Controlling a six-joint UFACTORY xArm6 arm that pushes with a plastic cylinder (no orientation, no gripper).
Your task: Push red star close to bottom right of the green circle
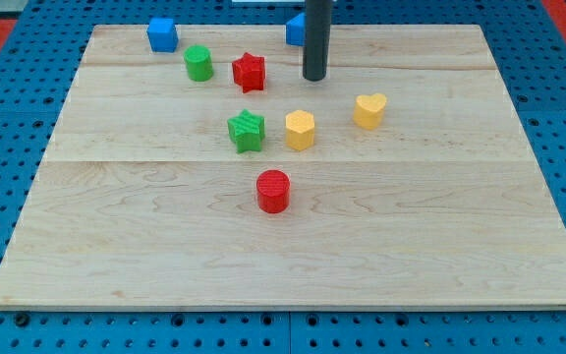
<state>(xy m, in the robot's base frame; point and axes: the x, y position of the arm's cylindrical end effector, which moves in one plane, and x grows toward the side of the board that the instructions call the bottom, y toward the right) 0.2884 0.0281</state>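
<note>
The red star (249, 72) lies near the view's top, just right of the green circle (198, 63), with a small gap between them. My tip (313, 78) stands to the right of the red star, apart from it. The rod rises straight up out of the view's top.
A blue cube (162, 34) sits at the top left. A blue block (295, 29) is partly hidden behind the rod. A green star (247, 131), a yellow hexagon (300, 130) and a yellow heart (368, 110) lie mid-board. A red cylinder (273, 191) lies below them. The wooden board (116, 246) rests on blue pegboard.
</note>
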